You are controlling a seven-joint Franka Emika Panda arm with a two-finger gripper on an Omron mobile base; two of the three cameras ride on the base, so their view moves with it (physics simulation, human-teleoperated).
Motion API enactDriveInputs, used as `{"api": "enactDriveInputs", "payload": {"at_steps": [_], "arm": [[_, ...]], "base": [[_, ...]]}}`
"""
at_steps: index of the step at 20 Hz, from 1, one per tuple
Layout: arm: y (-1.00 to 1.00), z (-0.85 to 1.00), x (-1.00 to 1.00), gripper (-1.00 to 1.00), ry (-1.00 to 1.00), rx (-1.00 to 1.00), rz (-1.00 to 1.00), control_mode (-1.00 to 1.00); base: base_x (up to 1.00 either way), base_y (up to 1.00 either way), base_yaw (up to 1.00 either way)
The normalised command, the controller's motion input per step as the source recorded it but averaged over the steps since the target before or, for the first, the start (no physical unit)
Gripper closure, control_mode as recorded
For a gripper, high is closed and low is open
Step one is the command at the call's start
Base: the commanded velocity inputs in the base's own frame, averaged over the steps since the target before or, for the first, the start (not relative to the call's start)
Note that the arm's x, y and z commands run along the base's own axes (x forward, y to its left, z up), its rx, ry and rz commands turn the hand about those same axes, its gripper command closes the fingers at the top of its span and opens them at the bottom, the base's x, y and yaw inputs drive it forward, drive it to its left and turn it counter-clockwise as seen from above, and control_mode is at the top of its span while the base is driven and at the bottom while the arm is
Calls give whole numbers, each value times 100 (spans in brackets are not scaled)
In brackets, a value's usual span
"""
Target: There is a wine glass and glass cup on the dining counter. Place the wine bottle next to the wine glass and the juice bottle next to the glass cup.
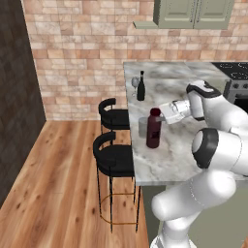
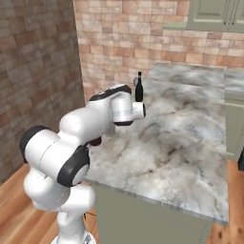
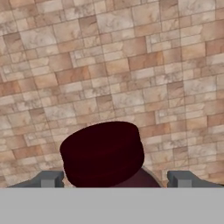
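Note:
The juice bottle [image 1: 153,129], stout and dark red, stands upright near the dining counter's [image 1: 164,162] left edge. The glass cup [image 1: 142,127] is right beside it on its left. My gripper [image 1: 162,114] is level with the bottle's wide red cap [image 3: 103,153]. It is open. In the hand view the fingertips [image 3: 49,179] stand either side of the cap, with a gap on the right. Farther back the wine bottle [image 1: 141,87] stands next to the wine glass [image 1: 135,85]. The wine bottle [image 2: 139,88] also shows in the right base view, beyond my arm.
Two black-seated bar stools [image 1: 114,156] stand along the counter's left side, over a wooden floor. A stove [image 1: 233,73] sits at the counter's far right. A brick wall [image 1: 77,53] and green cabinets [image 1: 193,13] close the back.

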Motion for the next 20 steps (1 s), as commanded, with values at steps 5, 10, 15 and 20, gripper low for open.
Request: {"api": "enactDriveInputs", "payload": {"at_steps": [5,10,15,20], "arm": [[0,-19,22,100,0,0,4,-100],[0,-22,32,100,0,0,1,-100],[-1,-15,28,100,0,0,1,-100],[-4,-10,17,100,0,0,2,-100]], "base": [[0,0,0],[0,0,0],[0,0,0],[0,0,0]]}}
